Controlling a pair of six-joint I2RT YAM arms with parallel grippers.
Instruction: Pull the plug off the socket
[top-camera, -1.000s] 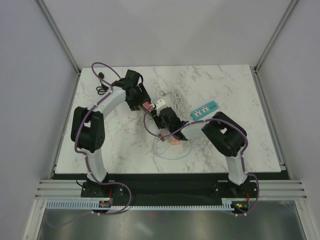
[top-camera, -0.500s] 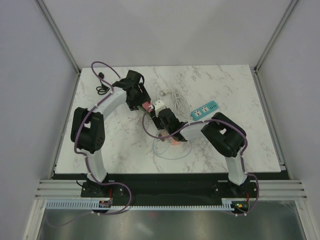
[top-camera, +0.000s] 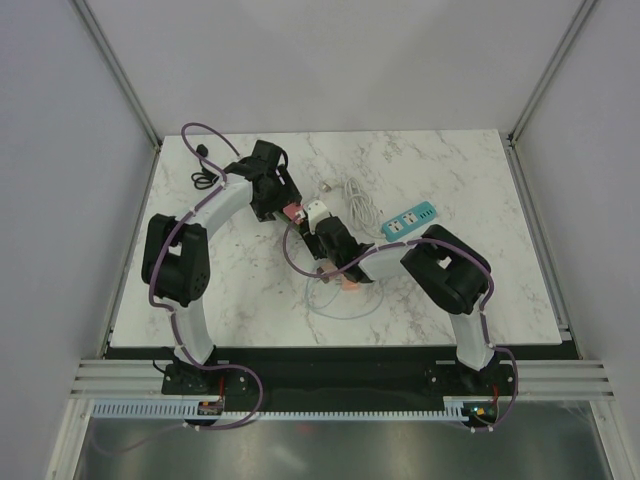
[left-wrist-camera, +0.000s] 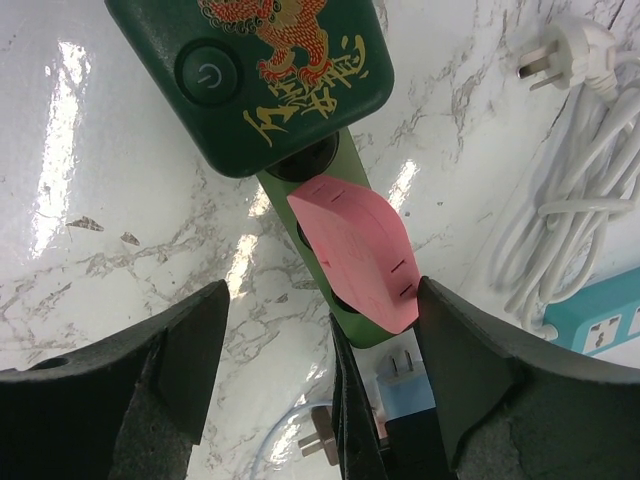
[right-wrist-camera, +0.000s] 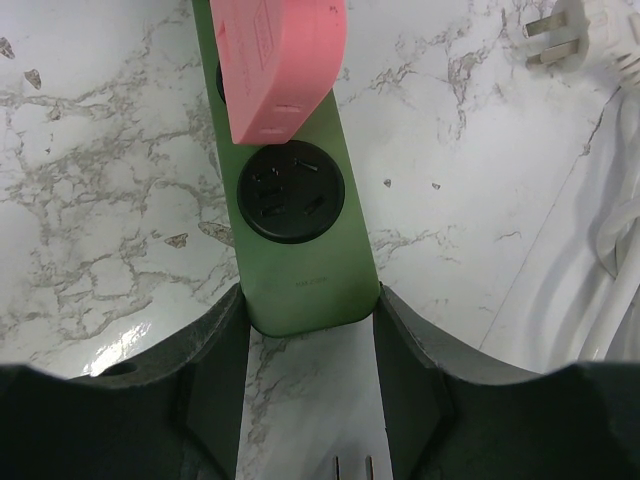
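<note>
The pink plug (left-wrist-camera: 355, 250) is seated in the green power strip (right-wrist-camera: 300, 270) on the table (top-camera: 450, 160). It looks light, hard and slick, so I'd pinch its flat sides. The left gripper (left-wrist-camera: 320, 340) straddles it, fingers apart. The right gripper (right-wrist-camera: 310, 345) is clamped on the strip's end.

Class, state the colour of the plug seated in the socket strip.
Pink; the blocky plug on the green socket strip shows best in left wrist view.
</note>
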